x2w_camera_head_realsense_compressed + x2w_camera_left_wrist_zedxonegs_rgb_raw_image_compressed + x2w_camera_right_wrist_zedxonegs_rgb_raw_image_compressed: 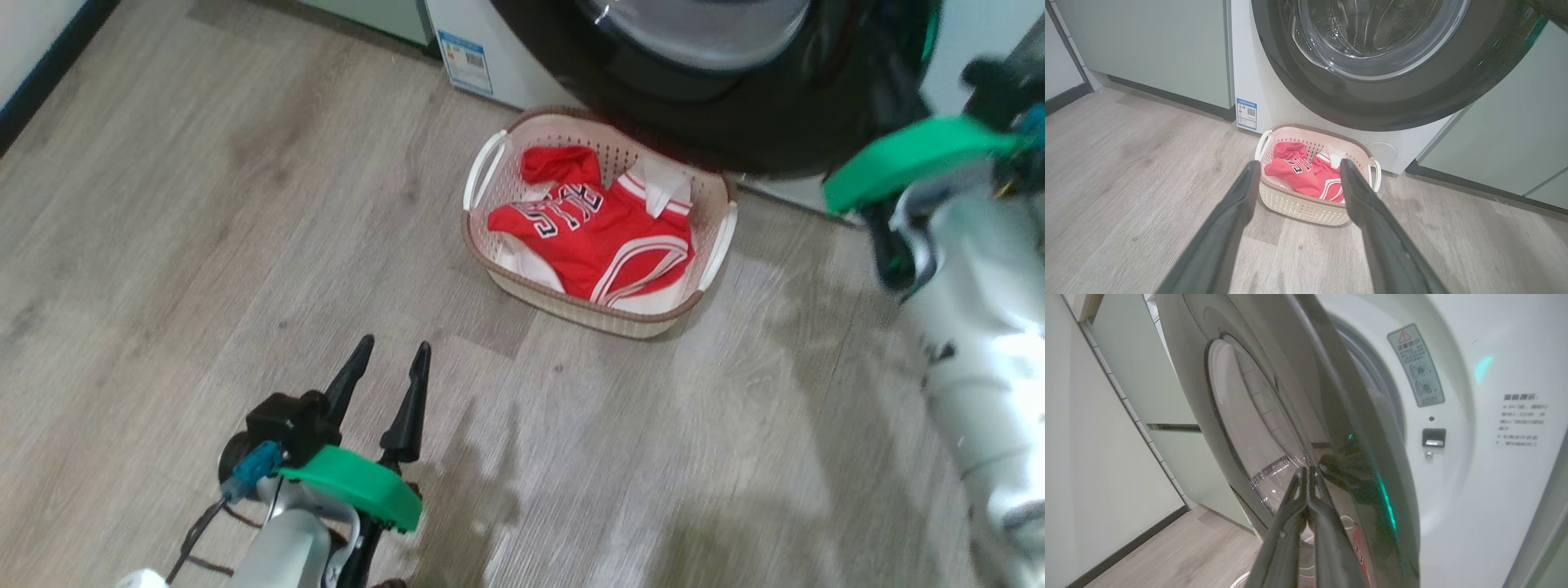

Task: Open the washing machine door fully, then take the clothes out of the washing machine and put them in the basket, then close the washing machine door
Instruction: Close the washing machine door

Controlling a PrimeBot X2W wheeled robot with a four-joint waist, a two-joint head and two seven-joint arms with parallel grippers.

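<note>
One washing machine (1249,81) with one washing machine door (1412,110), one blue-white sticker (1247,113) and one small round flap (1382,152). One basket (588,314) on the floor (204,245), with two white handles (482,167); in it, two pieces of clothes (604,237): one red, one white. Two grippers, left gripper (395,343) and right gripper (1307,469), two fingers each.

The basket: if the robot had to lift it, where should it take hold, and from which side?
Probably by a white side handle, from above: it bows out from the rim of the basket, leaving a gap for a pincer finger. The jersey fills the middle and the door overhangs the far rim.
</note>
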